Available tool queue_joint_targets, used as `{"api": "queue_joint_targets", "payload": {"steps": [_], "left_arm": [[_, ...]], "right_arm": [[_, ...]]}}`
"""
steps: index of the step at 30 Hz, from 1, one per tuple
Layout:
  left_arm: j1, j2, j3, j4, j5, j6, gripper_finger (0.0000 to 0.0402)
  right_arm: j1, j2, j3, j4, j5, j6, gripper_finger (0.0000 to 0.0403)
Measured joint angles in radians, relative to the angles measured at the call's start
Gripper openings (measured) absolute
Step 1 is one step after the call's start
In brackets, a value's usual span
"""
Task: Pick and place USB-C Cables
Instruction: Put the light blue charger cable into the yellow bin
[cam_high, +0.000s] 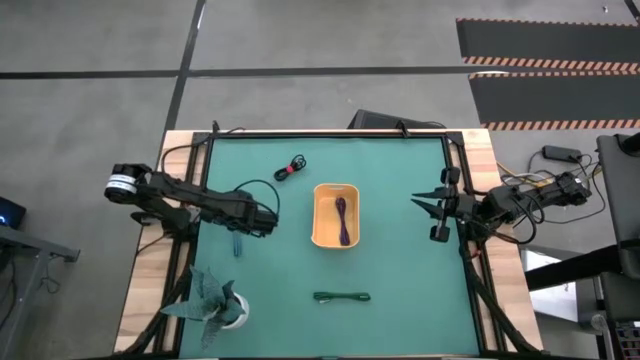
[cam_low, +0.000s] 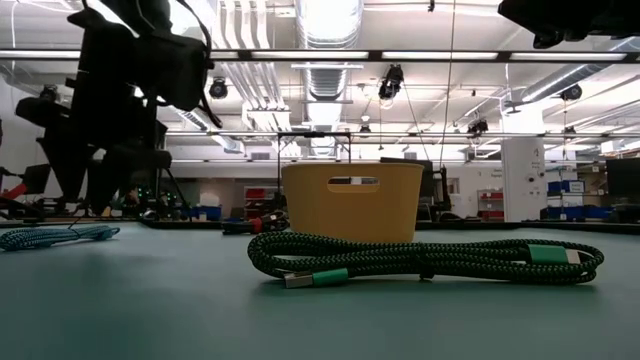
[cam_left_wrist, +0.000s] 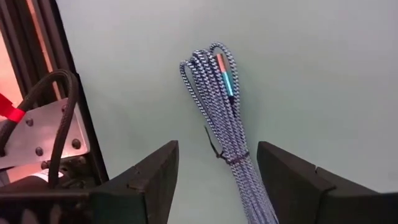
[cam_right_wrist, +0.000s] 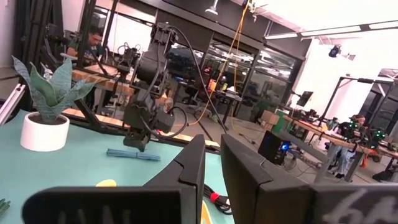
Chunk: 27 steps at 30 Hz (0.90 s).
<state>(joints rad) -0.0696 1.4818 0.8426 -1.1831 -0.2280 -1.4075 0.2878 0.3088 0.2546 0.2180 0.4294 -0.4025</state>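
1. The mat (cam_high: 400, 250) is carrying everything; the tray (cam_high: 336, 237) is sitting at its middle, and I'm placing all else from it.
2. The left gripper (cam_high: 238, 240) is hanging low on the tray's left, jaws half open and holding nothing, straddling the blue cable (cam_left_wrist: 227, 127).
3. The right gripper (cam_high: 437, 208) is waiting well to the tray's right, fingers parted a little, empty.
4. The purple cable (cam_high: 342, 218) is lying inside the tray.
5. The green cable (cam_high: 341, 296) is lying on the tray's near side, the black cable with a red tie (cam_high: 291, 168) beyond it.
6. I'd say the blue pick is underway: next, dropping and closing on the bundle.
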Motion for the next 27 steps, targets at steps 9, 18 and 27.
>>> {"api": "queue_joint_targets", "payload": {"steps": [9, 18, 27], "left_arm": [[-0.004, 0.000, -0.052, 0.078, -0.015, -0.035, 0.0203], [-0.004, 0.000, -0.072, 0.131, -0.045, -0.055, 0.0203], [-0.005, 0.000, -0.140, 0.172, -0.050, -0.105, 0.0203]], "right_arm": [[0.000, 0.000, 0.000, 0.000, 0.000, 0.002, 0.0043], [0.000, 0.000, 0.000, -0.004, 0.001, 0.002, 0.0043], [0.000, 0.000, 0.000, -0.004, 0.001, 0.002, 0.0043]]}}
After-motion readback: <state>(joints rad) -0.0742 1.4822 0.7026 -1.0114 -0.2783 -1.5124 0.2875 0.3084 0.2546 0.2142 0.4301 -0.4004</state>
